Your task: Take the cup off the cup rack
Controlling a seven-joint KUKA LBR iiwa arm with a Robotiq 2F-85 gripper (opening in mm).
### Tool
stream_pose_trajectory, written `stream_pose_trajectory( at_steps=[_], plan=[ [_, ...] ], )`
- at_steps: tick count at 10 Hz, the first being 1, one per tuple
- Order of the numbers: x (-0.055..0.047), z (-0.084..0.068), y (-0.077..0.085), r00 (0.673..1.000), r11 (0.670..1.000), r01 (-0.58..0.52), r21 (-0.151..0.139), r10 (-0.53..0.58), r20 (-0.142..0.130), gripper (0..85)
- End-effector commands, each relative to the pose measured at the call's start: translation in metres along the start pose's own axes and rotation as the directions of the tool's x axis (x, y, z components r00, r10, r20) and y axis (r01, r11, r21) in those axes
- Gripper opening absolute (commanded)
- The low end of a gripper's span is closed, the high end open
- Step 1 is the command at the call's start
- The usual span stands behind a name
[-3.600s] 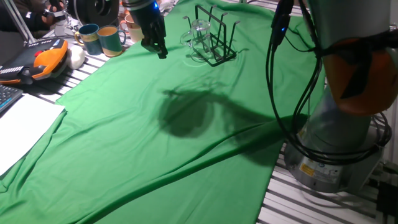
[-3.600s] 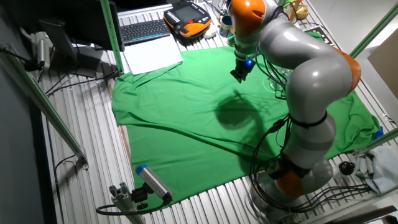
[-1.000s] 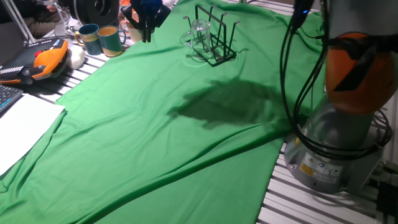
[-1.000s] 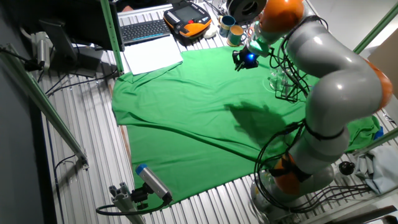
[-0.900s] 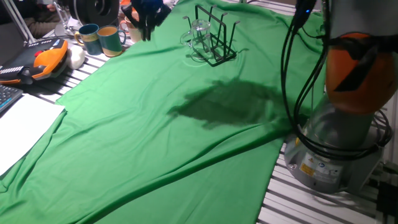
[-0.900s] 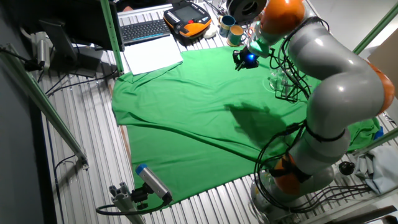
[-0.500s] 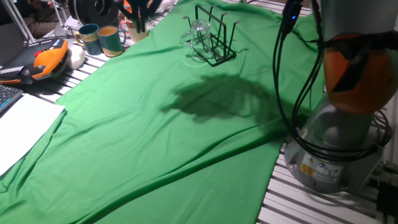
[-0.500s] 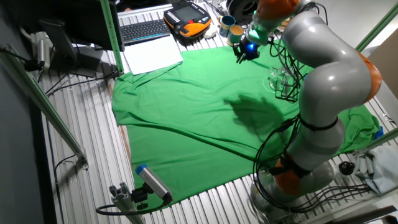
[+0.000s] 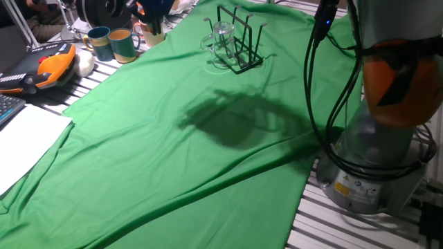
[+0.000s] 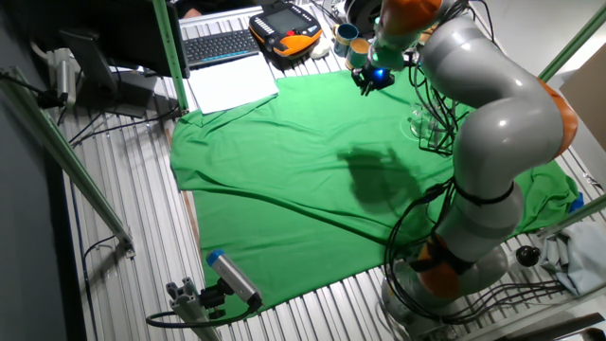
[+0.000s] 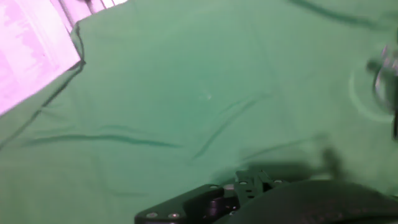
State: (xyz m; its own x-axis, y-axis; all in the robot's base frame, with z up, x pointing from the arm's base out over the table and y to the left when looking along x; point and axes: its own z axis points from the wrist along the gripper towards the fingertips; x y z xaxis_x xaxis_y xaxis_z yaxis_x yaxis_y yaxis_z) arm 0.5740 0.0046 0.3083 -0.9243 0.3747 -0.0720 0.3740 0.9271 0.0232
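Observation:
The small clear glass cup (image 9: 221, 31) hangs on the near-left side of the black wire cup rack (image 9: 240, 47) at the far end of the green cloth. Both show in the other fixed view, the cup (image 10: 418, 121) beside the rack (image 10: 437, 131). My gripper (image 9: 155, 25) hovers well left of the rack, at the cloth's far edge next to the mugs, and it also shows in the other fixed view (image 10: 367, 81). Its fingers are nearly closed. The hand view is blurred; a glassy smear (image 11: 385, 78) shows at its right edge.
Two teal-and-tan mugs (image 9: 113, 43) stand left of the gripper, with a cream mug behind it. An orange-and-black pendant (image 9: 45, 66), a keyboard and white paper (image 9: 24, 142) lie at the left. The arm's base (image 9: 377, 159) and cables stand at the right.
The gripper has risen from over the cloth left of the rack and swung further left, away from the rack toward the mugs. The arm's shadow has shifted. Cup and rack have not moved.

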Motion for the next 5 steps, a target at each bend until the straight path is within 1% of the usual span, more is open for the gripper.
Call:
stream_pose_trajectory(
  at_steps=[1, 2, 3, 4, 5],
  plan=[
    [-0.0009, 0.0002, -0.0007, 0.928, 0.927, 0.373, -0.038, -0.373, -0.005, 17.0],
    [-0.0017, 0.0, 0.0008, 0.923, 0.922, 0.385, -0.043, -0.386, -0.009, 17.0],
    [-0.002, -0.0004, 0.0026, 0.921, 0.92, 0.388, -0.055, -0.39, -0.016, 17.0],
    [-0.002, -0.0004, 0.0026, 0.924, 0.921, 0.379, -0.093, -0.383, -0.024, 17.0],
    [-0.002, -0.0004, 0.0026, 0.916, 0.913, 0.393, -0.106, -0.399, -0.036, 17.0]
  ],
)
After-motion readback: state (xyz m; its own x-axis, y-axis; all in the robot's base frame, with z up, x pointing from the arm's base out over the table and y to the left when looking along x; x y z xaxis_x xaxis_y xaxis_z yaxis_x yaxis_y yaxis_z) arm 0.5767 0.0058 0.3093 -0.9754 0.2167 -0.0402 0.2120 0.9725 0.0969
